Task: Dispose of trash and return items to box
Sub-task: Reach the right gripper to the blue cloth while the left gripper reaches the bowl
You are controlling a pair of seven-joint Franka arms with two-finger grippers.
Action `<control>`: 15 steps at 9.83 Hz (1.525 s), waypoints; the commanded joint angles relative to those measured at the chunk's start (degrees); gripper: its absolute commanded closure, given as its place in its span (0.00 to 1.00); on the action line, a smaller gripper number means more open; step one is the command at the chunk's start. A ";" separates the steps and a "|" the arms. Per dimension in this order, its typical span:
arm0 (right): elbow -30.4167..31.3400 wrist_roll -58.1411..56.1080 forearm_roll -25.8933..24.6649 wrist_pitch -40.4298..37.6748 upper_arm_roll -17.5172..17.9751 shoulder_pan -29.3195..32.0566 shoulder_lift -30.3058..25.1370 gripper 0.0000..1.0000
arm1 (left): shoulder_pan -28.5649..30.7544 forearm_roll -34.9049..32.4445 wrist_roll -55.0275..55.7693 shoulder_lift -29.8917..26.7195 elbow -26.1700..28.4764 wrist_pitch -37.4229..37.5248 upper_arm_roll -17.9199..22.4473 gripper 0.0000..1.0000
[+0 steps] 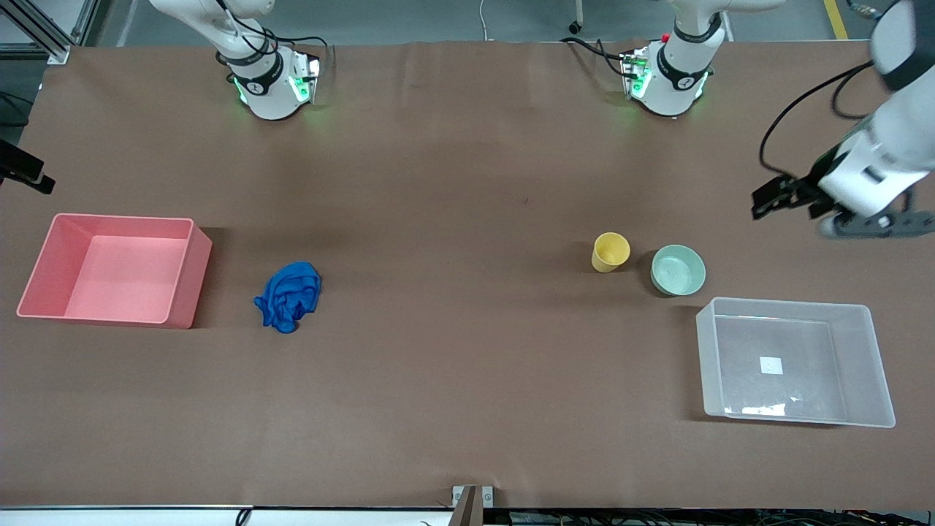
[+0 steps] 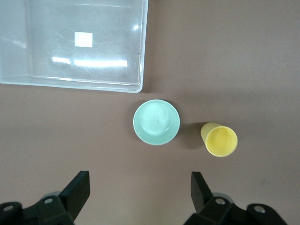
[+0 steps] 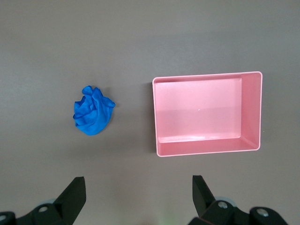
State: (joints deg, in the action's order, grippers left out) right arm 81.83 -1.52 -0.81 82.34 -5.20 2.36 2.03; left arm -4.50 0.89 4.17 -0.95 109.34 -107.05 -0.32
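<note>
Brown paper covers your worktop [image 1: 467,365] from end to end. At the right arm's end you have the pink bin [image 1: 44,292], and just beside it, toward the middle, the blue cloth [image 1: 288,296] lies in a wrinkled wad on the bare surface. Toward the left arm's end the yellow cup [image 1: 610,252] stands upright with the mint-green bowl [image 1: 678,269] just beside it, apart. Your clear box [image 1: 880,380] sits near the bowl, closer to the front camera, with nothing in it but a white label [image 1: 771,365] on its bottom.

Your left gripper [image 2: 140,194] hangs over the worktop near the bowl and cup, jaws spread wide and holding nothing. Your right gripper [image 3: 138,197] hangs over the worktop near the cloth and pink bin, jaws likewise spread, nothing between them.
</note>
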 commanded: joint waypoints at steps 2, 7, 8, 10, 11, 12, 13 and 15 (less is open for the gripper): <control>8.30 -0.41 0.29 6.56 -0.08 -2.43 5.07 0.00 | 0.36 0.87 -1.27 0.15 22.00 -24.62 0.14 0.04; 32.57 0.99 0.37 44.95 0.01 -8.76 14.38 0.00 | 2.21 0.87 -1.18 13.66 30.93 -51.47 0.23 0.04; 34.69 4.56 0.37 49.79 0.01 -10.95 15.79 0.00 | 2.39 0.87 -1.18 16.83 30.93 -55.51 0.23 0.04; 35.59 11.60 0.37 57.45 0.01 -16.31 20.35 0.00 | 2.92 0.87 0.22 21.32 30.93 -62.03 0.06 0.12; 36.63 11.98 0.37 61.93 0.01 -16.94 22.29 0.00 | 2.92 0.87 1.36 21.51 31.02 -62.93 0.06 0.65; 38.73 11.98 0.37 66.58 -0.08 -17.47 22.92 0.00 | 3.00 0.87 1.20 21.34 31.46 -62.93 0.06 0.96; 41.02 11.81 0.37 72.72 -0.08 -17.30 24.23 0.00 | 3.00 0.87 0.50 21.25 31.98 -62.93 0.06 1.00; 42.00 11.98 0.29 75.51 -0.08 -17.30 25.04 0.10 | 3.09 0.87 1.11 18.46 34.09 -62.85 0.14 1.00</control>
State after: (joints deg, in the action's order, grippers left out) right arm 122.44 9.95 -0.57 156.80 -5.29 -15.09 28.03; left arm -1.77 0.96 5.13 19.13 140.71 -169.27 0.06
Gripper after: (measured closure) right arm 0.009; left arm 0.630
